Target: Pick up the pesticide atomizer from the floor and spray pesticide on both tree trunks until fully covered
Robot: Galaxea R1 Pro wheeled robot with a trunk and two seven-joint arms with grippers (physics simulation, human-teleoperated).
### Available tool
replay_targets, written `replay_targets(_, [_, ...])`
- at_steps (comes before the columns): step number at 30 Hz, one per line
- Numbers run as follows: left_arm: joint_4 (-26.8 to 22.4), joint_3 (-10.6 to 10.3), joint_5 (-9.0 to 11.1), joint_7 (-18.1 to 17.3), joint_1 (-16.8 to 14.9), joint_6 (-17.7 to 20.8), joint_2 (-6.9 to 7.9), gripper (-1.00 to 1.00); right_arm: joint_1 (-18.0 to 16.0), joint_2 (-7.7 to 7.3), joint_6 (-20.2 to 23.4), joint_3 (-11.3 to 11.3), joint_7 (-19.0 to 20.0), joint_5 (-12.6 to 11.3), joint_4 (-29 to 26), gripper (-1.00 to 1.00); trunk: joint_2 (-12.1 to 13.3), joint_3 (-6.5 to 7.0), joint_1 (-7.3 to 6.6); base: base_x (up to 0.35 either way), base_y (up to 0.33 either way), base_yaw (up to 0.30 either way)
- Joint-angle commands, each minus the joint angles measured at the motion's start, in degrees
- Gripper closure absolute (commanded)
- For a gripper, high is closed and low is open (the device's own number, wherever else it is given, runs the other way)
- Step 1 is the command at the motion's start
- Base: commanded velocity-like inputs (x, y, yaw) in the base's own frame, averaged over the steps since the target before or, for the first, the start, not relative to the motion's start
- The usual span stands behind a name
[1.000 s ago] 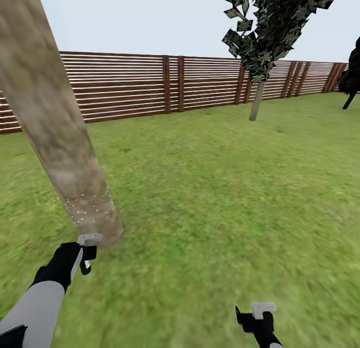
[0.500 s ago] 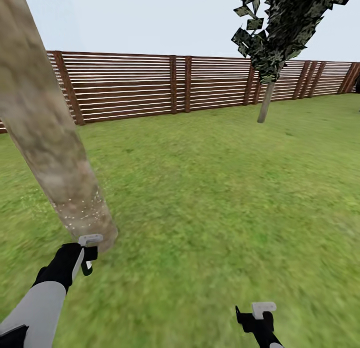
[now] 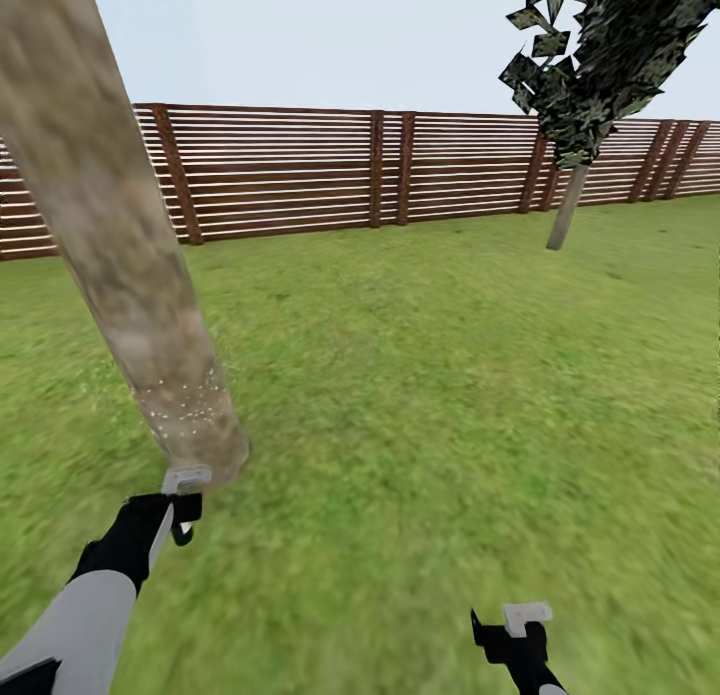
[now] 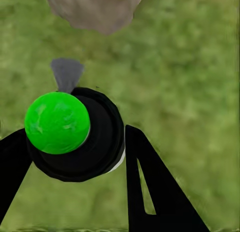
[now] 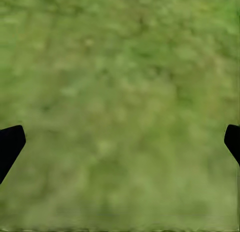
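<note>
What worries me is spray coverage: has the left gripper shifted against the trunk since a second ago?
No: the left gripper stays at the foot of the trunk, as before. The fence slid right only because the camera turned.

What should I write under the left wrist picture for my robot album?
Left gripper holds the green-topped atomizer over grass, nozzle toward the trunk.

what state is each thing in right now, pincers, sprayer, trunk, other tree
left pincer: shut on the atomizer
atomizer: held, green top, grey nozzle toward the trunk base
right pincer: open, empty, over grass
near trunk: white specks on its lowest part, bare above
far tree: standing by the fence
</note>
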Motion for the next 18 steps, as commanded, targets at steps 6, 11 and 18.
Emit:
replay_targets(6, [2.1,-2.3,-2.0,-8.1,4.3,-9.4,0.65,1.0,0.0,-0.2,-0.1,0.5,-0.1,-0.5,-0.2,-1.0,0.0,-0.04,-0.05,-0.346,-0.001,0.002])
replay_targets(11, [8.8,-10.6,-13.7,-24.0,7.4,-25.8,2.24,1.0,0.0,-4.4,0.1,3.6,0.8,3.4,-6.6,-1.0,0.0,-0.04,-0.05,-0.347,0.0,0.0])
replay_targets(18, [9.2,-13.7,-29.3,-48.4,6.6,-32.0,3.38,1.0,-1.0,-6.29,7.6,7.9,32.7,23.7,-21.7,-1.0,0.0,-0.04,-0.05,-0.314,0.0,0.0])
